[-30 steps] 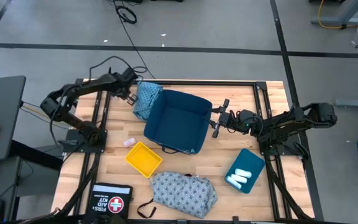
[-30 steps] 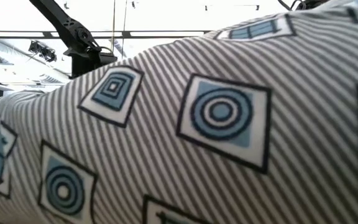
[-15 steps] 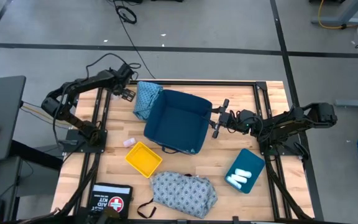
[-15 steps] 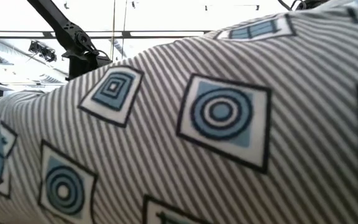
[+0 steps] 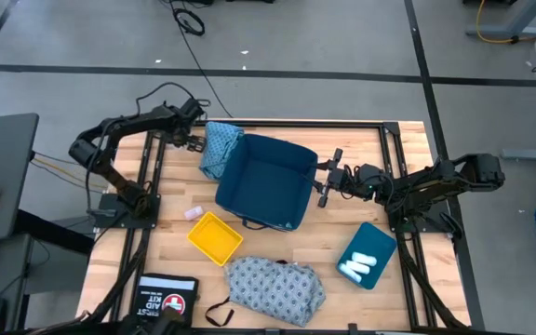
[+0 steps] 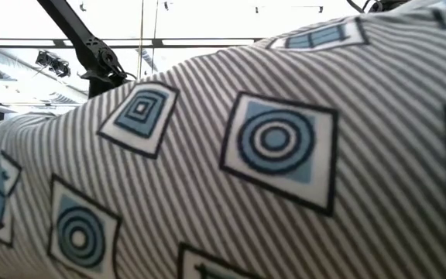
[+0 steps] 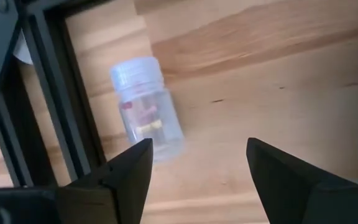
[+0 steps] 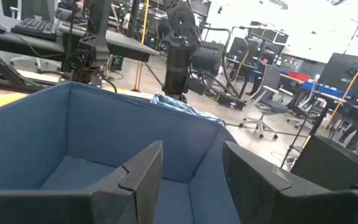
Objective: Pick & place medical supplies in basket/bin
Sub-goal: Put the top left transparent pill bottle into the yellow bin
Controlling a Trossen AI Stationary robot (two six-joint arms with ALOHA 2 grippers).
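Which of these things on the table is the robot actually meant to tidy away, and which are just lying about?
Part of the job:
- teal-blue cloth, draped at the bin's rim
- grey-blue cloth
- white rolls in the small teal tray
- clear vial
- first aid kit
- dark blue bin, where they go

Just lying about:
- yellow tray, looks empty

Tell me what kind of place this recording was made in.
Probably a robotics lab or workshop. A wooden slatted work table stands on a grey concrete floor with dark tape lines, and behind it are swivel office chairs and desks with equipment.
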